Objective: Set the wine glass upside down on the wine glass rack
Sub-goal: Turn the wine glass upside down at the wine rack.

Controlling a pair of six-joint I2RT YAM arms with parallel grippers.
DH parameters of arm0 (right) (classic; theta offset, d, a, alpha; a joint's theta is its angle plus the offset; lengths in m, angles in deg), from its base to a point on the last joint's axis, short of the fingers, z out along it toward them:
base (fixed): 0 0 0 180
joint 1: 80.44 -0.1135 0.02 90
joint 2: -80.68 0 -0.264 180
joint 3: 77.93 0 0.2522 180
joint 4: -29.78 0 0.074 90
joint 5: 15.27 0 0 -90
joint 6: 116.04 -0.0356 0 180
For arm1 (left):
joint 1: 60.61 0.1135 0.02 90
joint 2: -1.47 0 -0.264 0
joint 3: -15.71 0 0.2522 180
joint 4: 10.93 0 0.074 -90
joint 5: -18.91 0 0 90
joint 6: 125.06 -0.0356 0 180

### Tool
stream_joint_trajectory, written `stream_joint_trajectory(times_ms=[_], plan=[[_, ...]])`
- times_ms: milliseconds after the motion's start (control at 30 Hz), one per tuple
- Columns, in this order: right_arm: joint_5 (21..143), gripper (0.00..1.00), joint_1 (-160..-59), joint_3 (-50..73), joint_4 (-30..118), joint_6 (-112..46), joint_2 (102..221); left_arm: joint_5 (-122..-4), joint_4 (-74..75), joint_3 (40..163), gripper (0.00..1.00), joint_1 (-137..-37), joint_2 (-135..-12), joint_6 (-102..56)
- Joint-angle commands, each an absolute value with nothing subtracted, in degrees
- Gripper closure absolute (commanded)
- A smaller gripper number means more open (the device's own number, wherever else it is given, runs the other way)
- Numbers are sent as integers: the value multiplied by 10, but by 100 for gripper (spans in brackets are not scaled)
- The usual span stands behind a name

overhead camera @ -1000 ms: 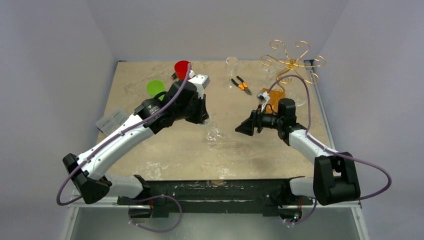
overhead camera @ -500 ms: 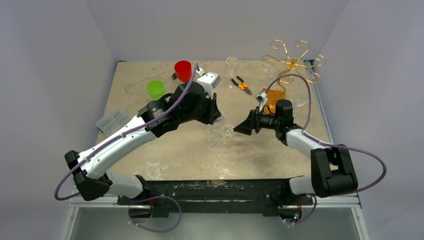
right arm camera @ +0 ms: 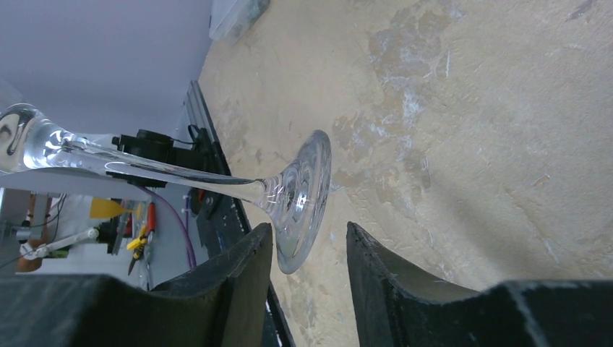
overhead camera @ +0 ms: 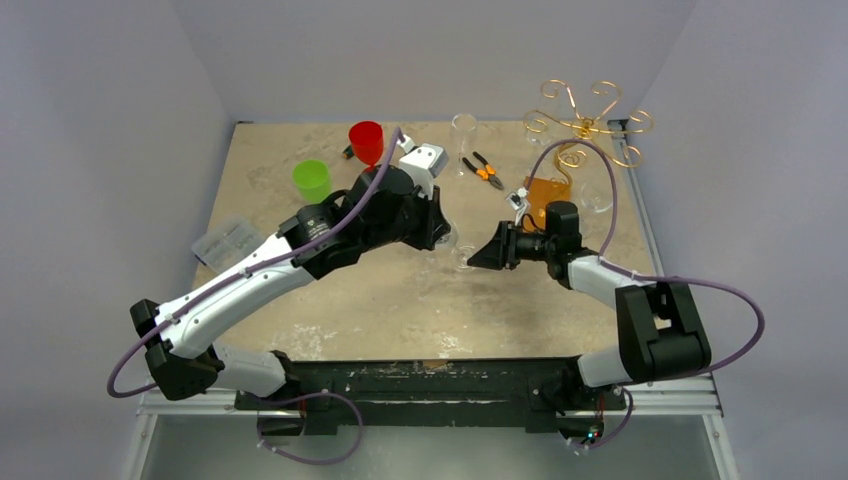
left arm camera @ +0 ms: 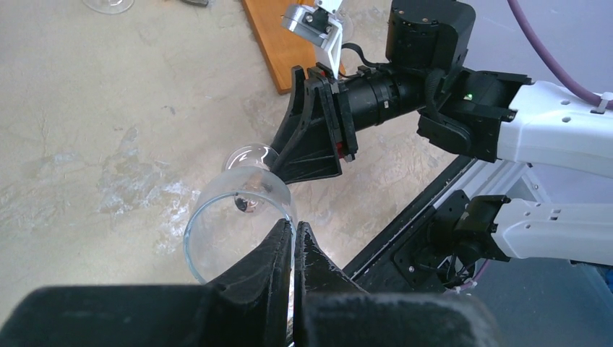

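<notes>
Left hand (left arm camera: 293,233) pinches the rim of the wine glass (left arm camera: 242,206), held sideways over the tabletop (overhead camera: 400,300). Right hand (right arm camera: 309,242) is closing around the glass's foot, seemingly not touching it. The rack (overhead camera: 588,122) stands well apart, far right.

Out in the middle, wine glass (left arm camera: 238,206) between left fingers (left arm camera: 271,260) and right fingers (right arm camera: 390,289), wine glass rack (overhead camera: 585,125) behind at far-right corner.
</notes>
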State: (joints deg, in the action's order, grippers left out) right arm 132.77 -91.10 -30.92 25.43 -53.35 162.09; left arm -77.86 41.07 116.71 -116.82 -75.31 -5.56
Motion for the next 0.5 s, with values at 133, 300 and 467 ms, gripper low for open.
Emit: stream_joint_trajectory(times_ms=[133, 300, 467], plan=[[1351, 64, -911, -312, 257, -592, 1632, -789, 348, 1194, 100, -1178, -740, -53], [1358, 78, -911, -314, 244, -596, 1624, -784, 345, 1188, 100, -1179, -736, -49], [1360, 98, -911, -316, 239, -594, 1618, -778, 335, 1169, 100, -1179, -725, -43]])
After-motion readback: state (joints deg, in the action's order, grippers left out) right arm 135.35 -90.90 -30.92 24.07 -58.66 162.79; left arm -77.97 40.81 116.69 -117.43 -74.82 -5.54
